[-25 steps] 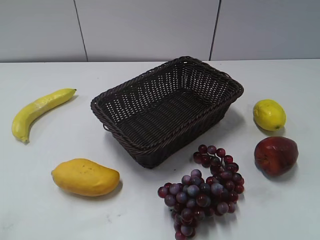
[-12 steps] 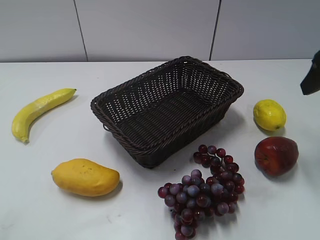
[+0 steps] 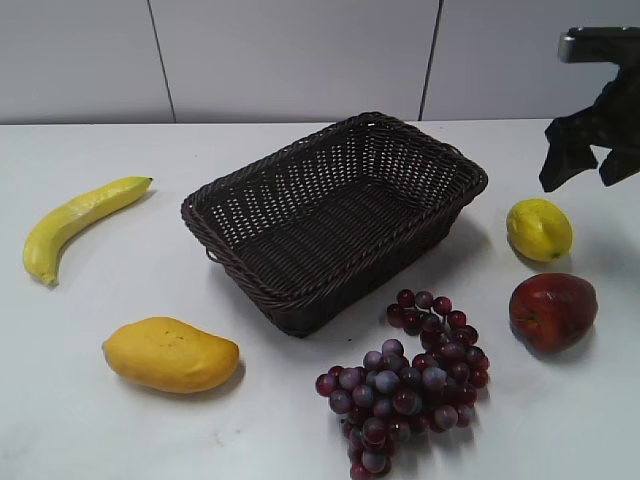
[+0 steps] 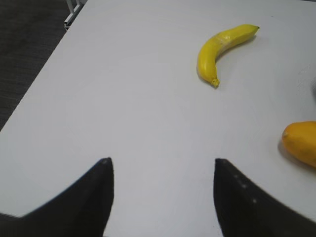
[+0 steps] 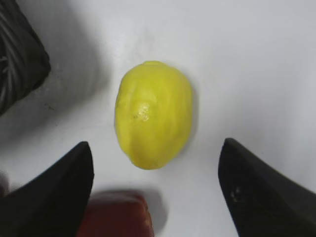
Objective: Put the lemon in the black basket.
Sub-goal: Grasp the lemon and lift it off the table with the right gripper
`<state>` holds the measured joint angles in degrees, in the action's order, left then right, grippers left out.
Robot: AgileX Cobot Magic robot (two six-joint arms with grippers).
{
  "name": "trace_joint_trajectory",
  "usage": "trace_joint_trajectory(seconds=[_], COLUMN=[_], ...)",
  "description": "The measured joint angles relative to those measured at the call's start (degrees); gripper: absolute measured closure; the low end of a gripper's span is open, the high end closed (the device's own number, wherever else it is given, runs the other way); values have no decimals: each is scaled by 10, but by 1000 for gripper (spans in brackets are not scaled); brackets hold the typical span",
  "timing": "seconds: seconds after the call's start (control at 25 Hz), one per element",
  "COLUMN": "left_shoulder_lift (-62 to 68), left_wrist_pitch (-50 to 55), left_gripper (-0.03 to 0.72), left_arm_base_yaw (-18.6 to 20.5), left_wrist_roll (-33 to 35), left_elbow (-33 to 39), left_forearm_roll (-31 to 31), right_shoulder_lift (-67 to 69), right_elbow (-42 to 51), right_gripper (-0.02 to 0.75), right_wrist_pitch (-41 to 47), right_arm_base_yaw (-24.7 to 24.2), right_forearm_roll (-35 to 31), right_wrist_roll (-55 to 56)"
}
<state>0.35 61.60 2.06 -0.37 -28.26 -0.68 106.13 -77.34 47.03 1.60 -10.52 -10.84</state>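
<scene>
The lemon (image 3: 538,229) lies on the white table to the right of the black basket (image 3: 330,215), which is empty. My right gripper (image 3: 588,165) hangs open in the air above and just behind the lemon. In the right wrist view the lemon (image 5: 153,114) lies below and ahead of the open jaws (image 5: 155,148), with the basket's corner (image 5: 19,54) at the left. My left gripper (image 4: 160,165) is open and empty over bare table; it does not show in the exterior view.
A red apple (image 3: 552,310) sits just in front of the lemon and shows in the right wrist view (image 5: 116,217). Purple grapes (image 3: 410,380) lie in front of the basket. A mango (image 3: 170,354) and a banana (image 3: 80,217) lie at the left.
My right gripper has come into the exterior view from the right edge and moved left, over the lemon. The fruit and basket have not moved.
</scene>
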Motion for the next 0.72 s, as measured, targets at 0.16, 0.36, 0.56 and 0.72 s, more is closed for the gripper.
trace_joint_trajectory(seconds=[0.16, 0.36, 0.56, 0.72], left_shoulder_lift=[0, 0, 0, 0], left_wrist_pitch=[0, 0, 0, 0], left_gripper=[216, 216, 216, 216], left_arm_base_yaw=[0, 0, 0, 0], left_wrist_roll=[0, 0, 0, 0], left_elbow=[0, 0, 0, 0], left_forearm_roll=[0, 0, 0, 0], right_shoulder_lift=[58, 108, 139, 143], right_elbow=[-21, -48, -53, -57], right_gripper=[145, 145, 145, 182], right_wrist_pitch=[-3, -15, -12, -3], right_arm_base_yaw=[0, 0, 0, 0], right_forearm_roll=[0, -2, -17, -18], right_wrist_roll=[-9, -11, -27, -32])
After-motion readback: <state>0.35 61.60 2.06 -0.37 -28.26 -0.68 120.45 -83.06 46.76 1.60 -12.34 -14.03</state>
